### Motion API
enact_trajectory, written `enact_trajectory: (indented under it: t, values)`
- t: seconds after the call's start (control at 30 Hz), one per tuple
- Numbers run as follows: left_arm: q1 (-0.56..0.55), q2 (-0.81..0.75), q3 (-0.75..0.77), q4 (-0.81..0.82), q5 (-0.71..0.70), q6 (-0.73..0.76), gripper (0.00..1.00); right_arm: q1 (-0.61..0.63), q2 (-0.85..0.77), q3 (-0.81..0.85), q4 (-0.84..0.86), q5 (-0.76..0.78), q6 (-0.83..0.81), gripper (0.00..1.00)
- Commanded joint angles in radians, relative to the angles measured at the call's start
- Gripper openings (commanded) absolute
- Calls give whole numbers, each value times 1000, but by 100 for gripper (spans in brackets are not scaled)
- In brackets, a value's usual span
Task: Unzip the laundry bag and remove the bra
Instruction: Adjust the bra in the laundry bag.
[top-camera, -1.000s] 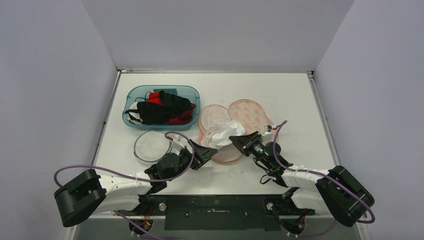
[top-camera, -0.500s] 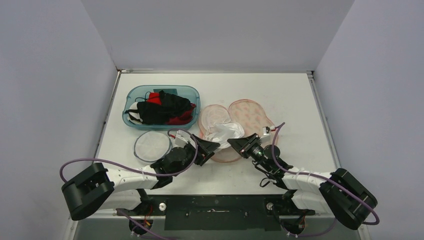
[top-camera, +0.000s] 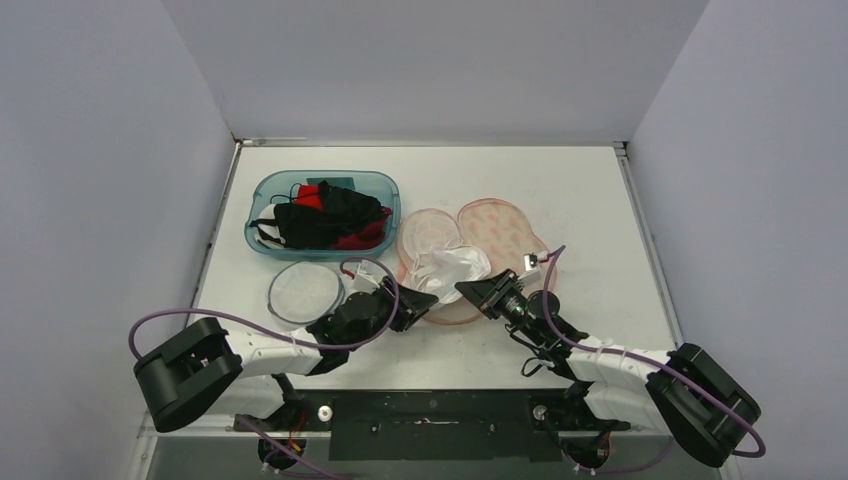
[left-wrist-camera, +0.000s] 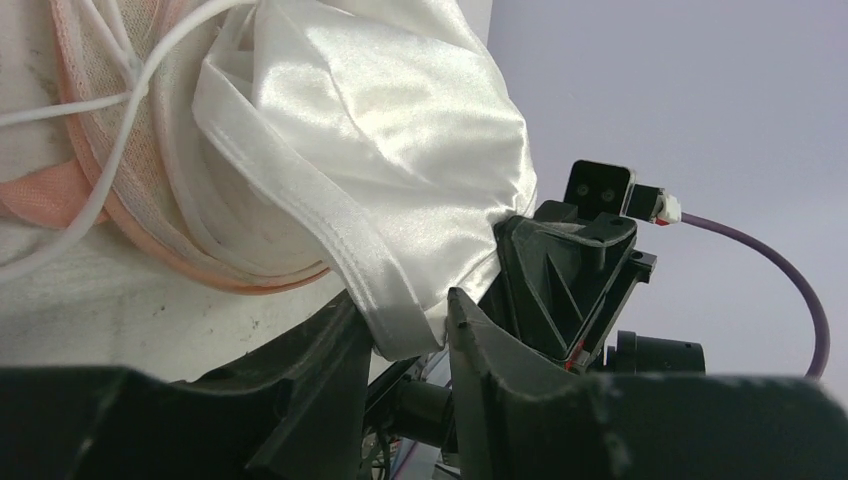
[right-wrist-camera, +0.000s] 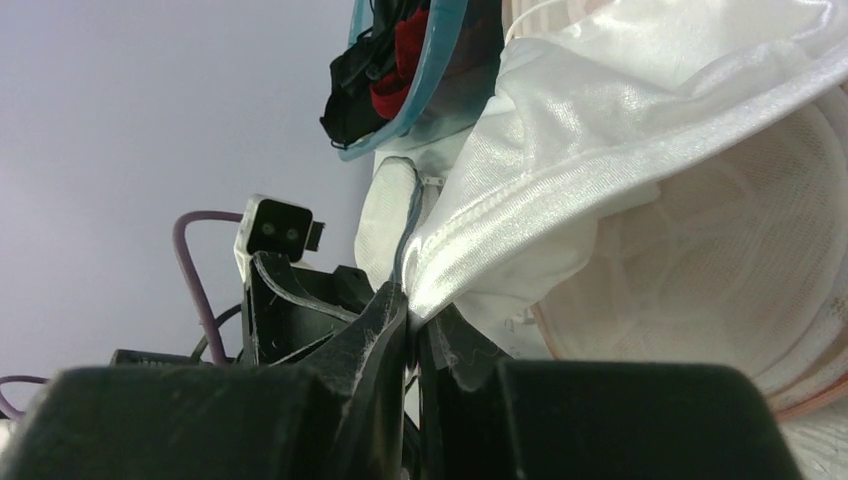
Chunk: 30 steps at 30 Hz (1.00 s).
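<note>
The pink mesh laundry bag (top-camera: 490, 225) lies open on the table, its two round halves spread apart. A white satin bra (top-camera: 452, 268) bulges out of its near half. My left gripper (top-camera: 430, 298) comes in from the left, and its fingers press from both sides on the bra's folded band (left-wrist-camera: 400, 320). My right gripper (top-camera: 466, 288) faces it from the right, shut on a pinch of the same bra (right-wrist-camera: 600, 130). In the right wrist view the jaws (right-wrist-camera: 412, 310) meet tight on the white fabric, with the bag's mesh (right-wrist-camera: 720, 280) beside them.
A blue plastic tub (top-camera: 392, 195) holding black and red garments stands behind the left arm. A small round mesh pouch (top-camera: 303, 290) lies just left of the left gripper. White drawstrings (left-wrist-camera: 110, 110) trail from the bag. Grey walls close in on three sides.
The left arm has stayed beside the bra, and its jaws have narrowed onto the band. The right gripper has slid slightly toward the near edge, still holding the fabric.
</note>
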Motion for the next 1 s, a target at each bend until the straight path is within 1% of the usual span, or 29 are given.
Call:
enact_trajectory:
  t: [0.0,0.03,0.1,0.13,0.17,0.2,0.27,0.3,0.33,0.37,0.4,0.47,0.5,0.57,0.63,0.7,0.8,0.97]
  values:
    - [9,-3,46,40,13,28,28,28,-13,27,15,10,-54,5]
    - [9,-5,47,41,16,31,25,33,-13,28,10,10,-61,5]
    - [14,-7,45,42,21,39,16,40,-14,37,-7,12,-77,5]
    - [16,-9,44,42,24,43,10,45,-18,42,-23,14,-86,6]
    - [19,-18,39,39,25,49,3,48,-23,50,-44,14,-99,10]
    - [25,-28,36,27,28,56,0,51,-32,60,-73,17,-114,19]
    - [44,-71,34,-34,31,87,0,57,-57,87,-162,20,-153,43]
    - [56,-104,36,-85,30,109,0,59,-76,108,-229,30,-179,53]
    - [69,-137,43,-137,27,144,0,61,-95,132,-296,41,-210,61]
    - [80,-175,57,-234,23,180,0,62,-111,165,-359,46,-252,69]
    - [94,-210,78,-318,19,229,0,61,-122,194,-422,50,-282,74]
    - [117,-265,126,-456,5,329,0,63,-135,245,-532,54,-345,84]
    - [129,-283,155,-520,5,385,0,64,-140,263,-577,62,-369,87]
    - [142,-307,216,-637,-9,498,0,65,-159,290,-664,87,-412,88]
    - [151,-318,262,-740,-22,579,0,64,-175,297,-703,113,-433,88]
    - [162,-323,292,-805,-28,641,0,62,-185,299,-727,149,-444,88]
    - [169,-320,337,-885,-47,708,0,58,-185,295,-739,191,-438,86]
    - [170,-322,381,-959,-99,793,0,40,-149,253,-669,195,-417,84]
